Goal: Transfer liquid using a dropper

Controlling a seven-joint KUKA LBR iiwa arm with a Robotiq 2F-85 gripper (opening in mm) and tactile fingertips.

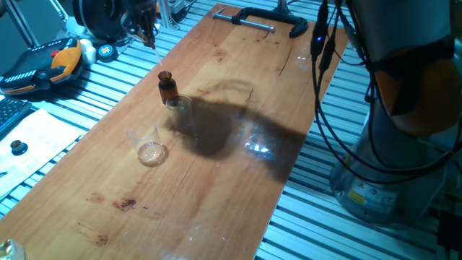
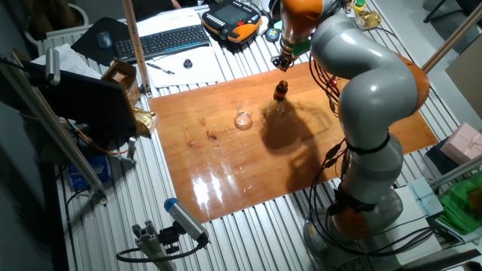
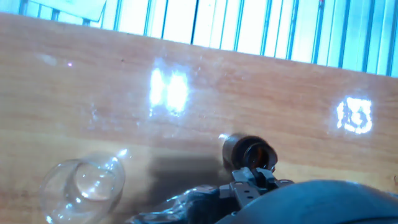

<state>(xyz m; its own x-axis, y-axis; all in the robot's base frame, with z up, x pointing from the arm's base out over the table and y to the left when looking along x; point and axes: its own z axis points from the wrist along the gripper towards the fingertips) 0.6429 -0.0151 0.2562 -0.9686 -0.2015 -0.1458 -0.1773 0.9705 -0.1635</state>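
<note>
Above the open bottle (image 1: 167,85) my gripper (image 1: 148,29) pinches the dropper (image 1: 152,40); I keep its tip vertical, moving slowly down toward the bottle.

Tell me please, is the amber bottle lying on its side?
No, the amber bottle stands upright on the wooden table.

one fixed view low and close off the board's (image 1: 216,180) long edge, facing 11 o'clock, other fixed view way higher and further back, opposite side, hand view tight, looking straight down, all sharing the amber bottle (image 1: 167,87) (image 2: 280,91) (image 3: 249,152)
</note>
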